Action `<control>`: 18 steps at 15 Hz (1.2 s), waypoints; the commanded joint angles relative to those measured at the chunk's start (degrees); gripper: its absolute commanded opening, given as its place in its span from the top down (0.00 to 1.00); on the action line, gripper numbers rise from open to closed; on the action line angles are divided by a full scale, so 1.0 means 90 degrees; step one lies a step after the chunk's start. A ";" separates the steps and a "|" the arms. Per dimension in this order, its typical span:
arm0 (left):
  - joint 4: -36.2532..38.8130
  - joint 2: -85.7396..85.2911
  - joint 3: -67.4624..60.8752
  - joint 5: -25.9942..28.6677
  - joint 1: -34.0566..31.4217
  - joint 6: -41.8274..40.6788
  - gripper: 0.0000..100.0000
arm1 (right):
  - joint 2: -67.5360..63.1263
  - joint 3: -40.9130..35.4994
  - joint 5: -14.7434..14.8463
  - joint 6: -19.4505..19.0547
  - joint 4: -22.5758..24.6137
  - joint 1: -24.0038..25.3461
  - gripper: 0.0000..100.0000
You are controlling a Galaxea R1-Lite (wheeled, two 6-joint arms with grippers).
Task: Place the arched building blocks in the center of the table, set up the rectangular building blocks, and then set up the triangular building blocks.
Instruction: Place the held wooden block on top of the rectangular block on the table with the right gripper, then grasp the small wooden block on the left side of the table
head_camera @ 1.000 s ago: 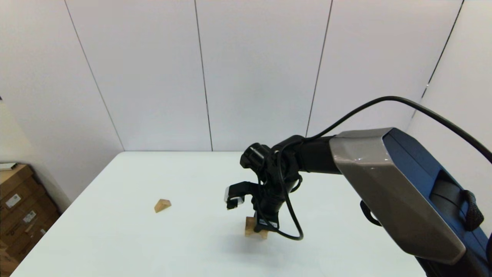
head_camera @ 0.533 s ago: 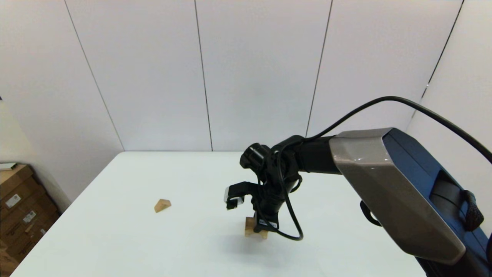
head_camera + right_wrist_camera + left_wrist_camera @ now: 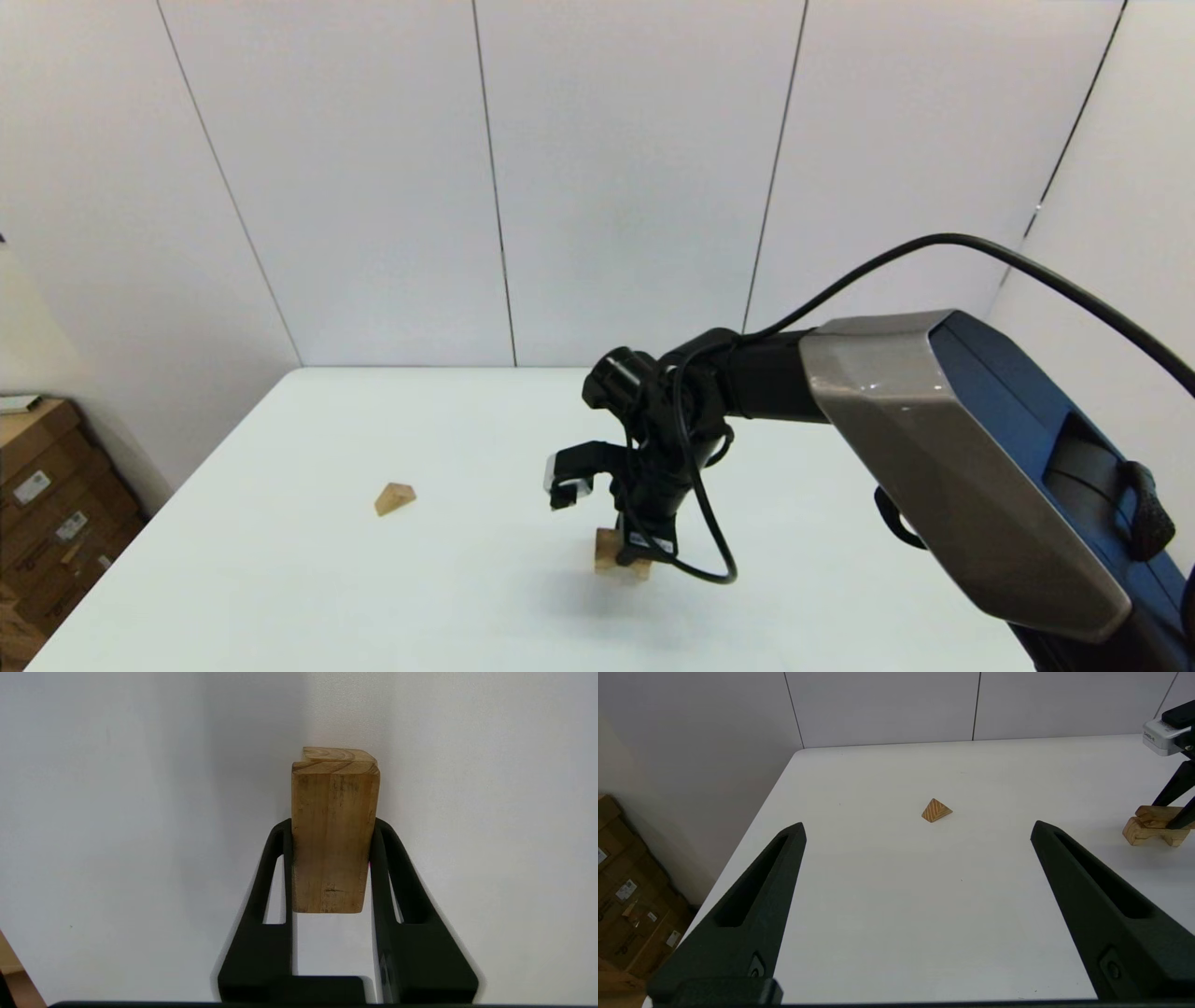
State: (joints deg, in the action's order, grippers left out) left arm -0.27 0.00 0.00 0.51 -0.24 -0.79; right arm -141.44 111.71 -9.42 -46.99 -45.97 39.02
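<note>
The arched block stands near the middle of the white table, cut-out facing down. The rectangular block lies flat on top of it; a sliver of the arched block shows past its far end. My right gripper points down over this stack and is shut on the rectangular block, one finger pressed to each long side. The triangular block lies alone to the left, also seen as a small wedge. My left gripper hovers open at the table's near left, empty, out of the head view.
Cardboard boxes are stacked on the floor beyond the table's left edge. A pale panelled wall closes off the far side. The right arm's dark cable loops down beside the stack.
</note>
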 commanded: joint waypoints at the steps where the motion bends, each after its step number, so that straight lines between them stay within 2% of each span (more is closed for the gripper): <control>1: 0.0001 0.0000 0.0000 0.0002 -0.0002 0.0000 0.00 | -0.0008 -0.0001 -0.0008 -0.0032 -0.0029 0.0000 0.00; 5: 0.0001 0.0000 0.0000 0.0002 -0.0002 0.0000 0.00 | 0.0031 -0.0001 -0.0008 -0.0023 -0.0029 0.0000 0.00; 9: 0.0001 0.0000 0.0000 0.0002 -0.0002 0.0000 0.00 | 0.1028 -0.0020 -0.0008 0.0241 -0.0087 -0.0273 0.00; 10: 0.0001 0.0000 0.0000 0.0002 -0.0002 0.0000 0.00 | 0.1418 -0.0020 -0.0008 0.0466 -0.0097 -0.0361 0.00; 14: 0.0001 0.0000 0.0000 0.0002 -0.0002 0.0000 0.00 | 0.3332 -0.0294 0.0041 0.1979 -0.0244 -0.0654 0.00; 18: 0.0001 0.0000 0.0000 0.0002 -0.0002 0.0000 0.00 | 0.5451 -0.1446 0.0090 0.2829 -0.0410 -0.1074 0.00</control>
State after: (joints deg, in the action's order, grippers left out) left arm -0.27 0.00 0.00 0.52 -0.24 -0.79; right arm -109.84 106.84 -8.95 -27.75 -48.70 32.83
